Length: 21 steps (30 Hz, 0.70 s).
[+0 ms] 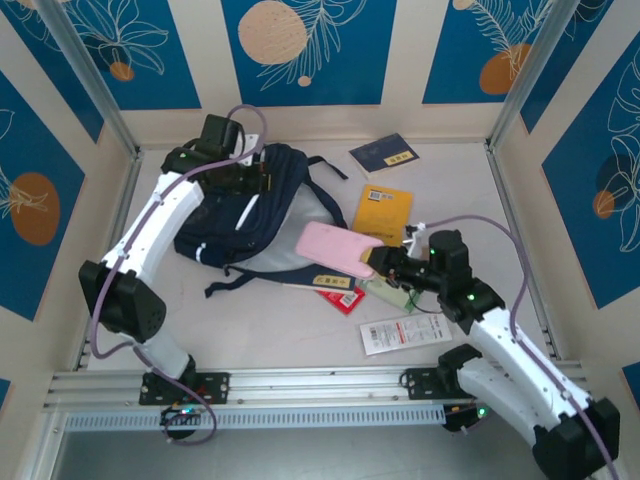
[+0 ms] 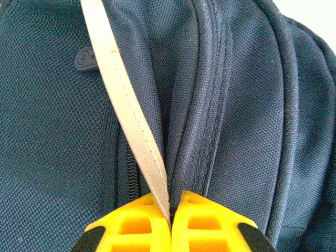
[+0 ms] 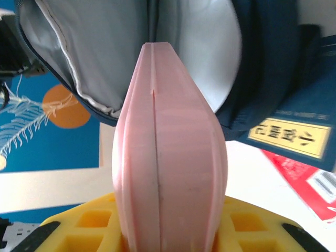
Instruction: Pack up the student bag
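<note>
The student bag (image 1: 225,225) lies on its side at the table's left centre, dark navy, its mouth with light grey lining (image 1: 285,240) facing right. My left gripper (image 1: 252,180) is at the bag's upper edge. In the left wrist view it (image 2: 170,209) is shut on a pale reflective stripe (image 2: 126,105) and a fold of the navy fabric. My right gripper (image 1: 385,262) is shut on a pink pencil case (image 1: 335,250), whose far end reaches the bag's mouth. In the right wrist view the pink case (image 3: 168,147) stands edge-on between my yellow fingers (image 3: 252,226), pointing at the grey lining (image 3: 94,52).
A dark blue booklet (image 1: 385,153) lies at the back and a yellow book (image 1: 385,208) in front of it. A red packet (image 1: 340,293) and a pale green item (image 1: 390,292) sit under the pink case. A white carded pack (image 1: 400,335) lies near the front.
</note>
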Each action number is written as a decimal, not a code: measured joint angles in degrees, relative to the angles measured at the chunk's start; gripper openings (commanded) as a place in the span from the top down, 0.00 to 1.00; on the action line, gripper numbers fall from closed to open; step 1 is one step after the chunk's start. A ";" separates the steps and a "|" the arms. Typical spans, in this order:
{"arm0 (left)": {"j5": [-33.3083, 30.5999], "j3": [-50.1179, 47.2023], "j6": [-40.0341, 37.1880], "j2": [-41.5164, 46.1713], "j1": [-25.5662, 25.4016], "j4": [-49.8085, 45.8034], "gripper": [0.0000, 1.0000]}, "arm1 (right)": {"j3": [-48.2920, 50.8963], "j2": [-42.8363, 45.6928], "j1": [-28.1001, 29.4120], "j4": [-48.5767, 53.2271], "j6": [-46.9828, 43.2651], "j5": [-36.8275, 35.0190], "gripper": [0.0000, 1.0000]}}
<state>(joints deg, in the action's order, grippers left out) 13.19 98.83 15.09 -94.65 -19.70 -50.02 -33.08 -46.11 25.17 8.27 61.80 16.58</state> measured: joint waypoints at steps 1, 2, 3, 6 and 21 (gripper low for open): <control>0.48 0.00 -0.02 0.46 0.28 -0.39 1.00 | -0.83 -2.01 1.07 -1.18 -0.11 -0.20 0.72; 0.79 0.00 -0.15 0.90 0.50 -0.68 1.00 | -1.81 -4.26 1.92 -2.21 -0.31 -0.48 0.72; 0.92 0.00 -0.20 1.22 0.59 -0.85 1.00 | -2.64 -6.08 2.51 -3.06 -0.44 -0.85 0.72; 0.94 -0.55 -0.66 2.78 0.74 -1.18 1.00 | -6.27 -13.27 4.15 -6.05 -0.83 -1.44 0.72; 3.32 -2.16 -0.74 8.79 2.36 -1.53 1.00 | -30.71 -44.24 14.27 -12.63 -1.88 -6.45 0.69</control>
<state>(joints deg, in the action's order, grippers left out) 16.51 96.66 14.35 -85.86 -17.34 -51.55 -63.79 -90.35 39.44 -4.36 59.92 10.13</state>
